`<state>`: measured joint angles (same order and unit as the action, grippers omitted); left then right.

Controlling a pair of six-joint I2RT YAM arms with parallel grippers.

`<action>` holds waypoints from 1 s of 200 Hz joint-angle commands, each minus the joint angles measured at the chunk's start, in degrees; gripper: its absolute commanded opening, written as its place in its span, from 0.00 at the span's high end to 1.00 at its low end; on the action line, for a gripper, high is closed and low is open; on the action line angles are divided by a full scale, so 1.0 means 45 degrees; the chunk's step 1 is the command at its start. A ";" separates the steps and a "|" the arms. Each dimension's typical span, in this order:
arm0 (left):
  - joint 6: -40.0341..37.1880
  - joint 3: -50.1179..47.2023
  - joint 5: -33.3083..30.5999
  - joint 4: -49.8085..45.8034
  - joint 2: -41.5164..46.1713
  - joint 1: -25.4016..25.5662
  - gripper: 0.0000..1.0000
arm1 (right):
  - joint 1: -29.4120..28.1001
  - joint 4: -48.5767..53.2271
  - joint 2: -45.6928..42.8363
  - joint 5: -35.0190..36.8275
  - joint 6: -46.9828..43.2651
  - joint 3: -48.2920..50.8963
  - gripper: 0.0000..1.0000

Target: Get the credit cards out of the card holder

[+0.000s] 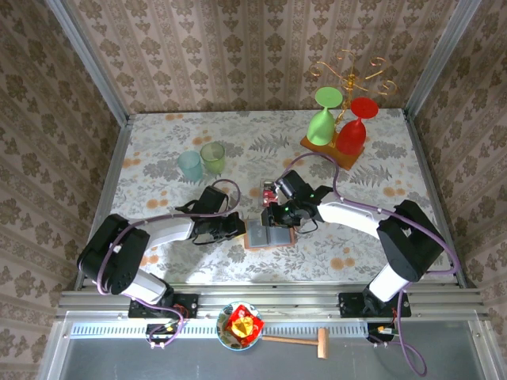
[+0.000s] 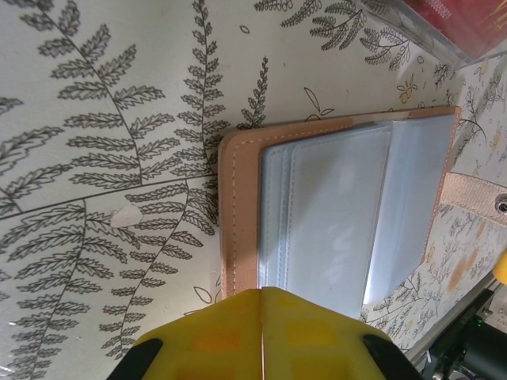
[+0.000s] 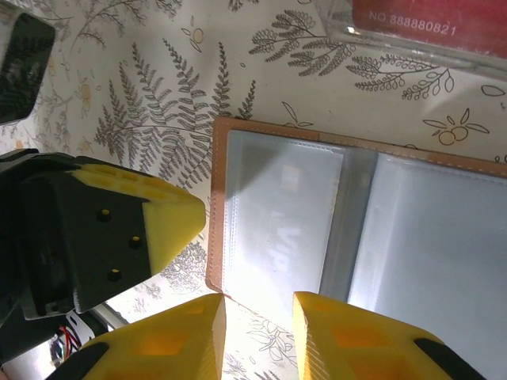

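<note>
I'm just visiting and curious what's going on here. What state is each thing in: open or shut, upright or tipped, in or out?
Wallet: open, lying flat.
Red card: out, lying beyond the wallet.
Left claw: shut, at the wallet's edge.
Right claw: slightly open, empty, over the wallet's edge.
Tumblers: upright.
Wine glasses: upside down on the stand.

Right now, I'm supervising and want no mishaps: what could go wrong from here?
1. The left gripper is shut at the card holder edge and apparently isn't clamping it, so the holder may slide if the open right gripper tugs a pocket.
2. The red card lies just beyond the holder; a shove could knock it away.
3. Both grippers crowd the holder and might collide.
</note>
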<state>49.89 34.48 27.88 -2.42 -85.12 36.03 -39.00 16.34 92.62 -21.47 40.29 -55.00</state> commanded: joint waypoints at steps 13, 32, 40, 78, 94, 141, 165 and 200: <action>-0.0080 0.0111 0.0215 -0.0034 -0.0238 0.0079 0.92 | -0.0160 -0.0366 0.0353 -0.0223 0.0408 0.0147 0.71; -0.0085 0.0105 0.0177 -0.0032 -0.0311 0.0079 0.92 | -0.0212 -0.0282 0.0606 -0.0267 0.0421 0.0051 0.70; -0.0074 0.0091 0.0155 -0.0013 -0.0351 0.0079 0.92 | -0.0234 -0.0264 0.0716 -0.0267 0.0442 0.0009 0.70; -0.0072 0.0126 0.0163 -0.0029 -0.0470 0.0069 0.92 | -0.0404 -0.0330 0.1164 -0.0441 0.0479 -0.0164 0.68; -0.0071 0.0131 0.0116 -0.0053 -0.0460 0.0074 0.92 | -0.0472 -0.0347 0.1320 -0.0487 0.0499 -0.0238 0.68; -0.0090 0.0077 0.0074 -0.0081 -0.0517 0.0079 0.92 | -0.0610 -0.0539 0.1756 -0.0669 0.0542 -0.0453 0.67; -0.0091 0.0019 0.0074 -0.0069 -0.0537 0.0079 0.92 | -0.0683 -0.0608 0.1902 -0.0716 0.0572 -0.0494 0.68; -0.0095 -0.0006 0.0084 -0.0076 -0.0532 0.0072 0.92 | -0.0736 -0.0665 0.2015 -0.0692 0.0575 -0.0477 0.71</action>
<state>49.89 34.48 27.88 -2.48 -86.78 36.03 -41.80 13.72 100.49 -23.46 42.26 -55.88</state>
